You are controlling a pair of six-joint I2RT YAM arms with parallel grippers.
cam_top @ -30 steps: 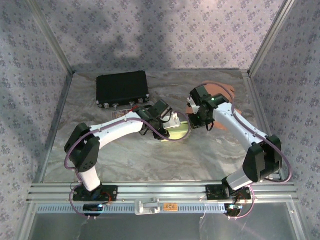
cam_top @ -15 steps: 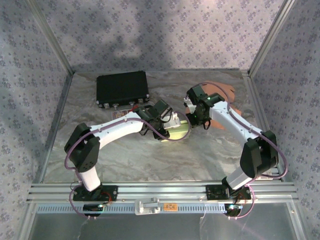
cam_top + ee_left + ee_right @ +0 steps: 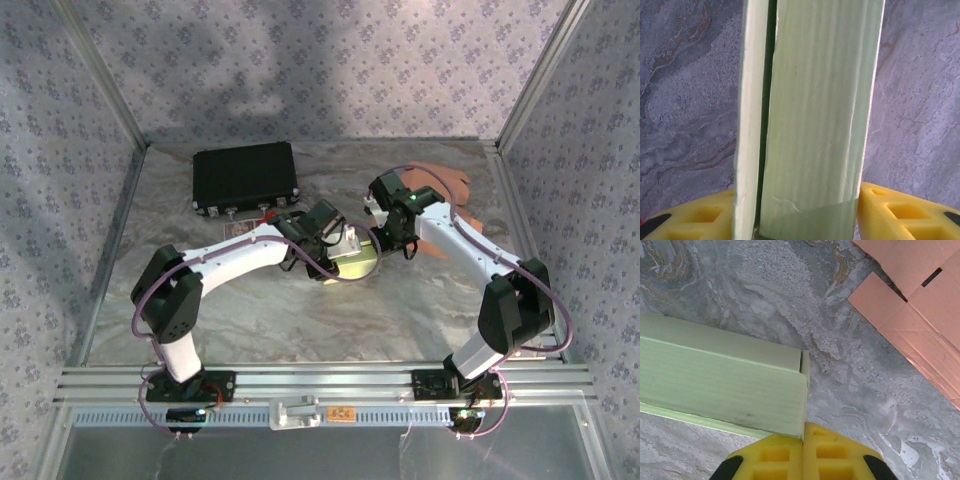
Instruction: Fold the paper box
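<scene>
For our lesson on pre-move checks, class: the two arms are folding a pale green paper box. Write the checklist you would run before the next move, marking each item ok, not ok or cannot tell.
1. The left gripper holds the pale green paper box between its yellow fingers: ok.
2. The right gripper is shut, its tip at the box's end: ok.
3. The right gripper is actually pressing the box: cannot tell.
4. The box panels are closed flush: not ok, a dark gap runs beside one long panel.
5. The flat peach cardboard sheet lies apart from the box on the marbled grey table: ok.
</scene>
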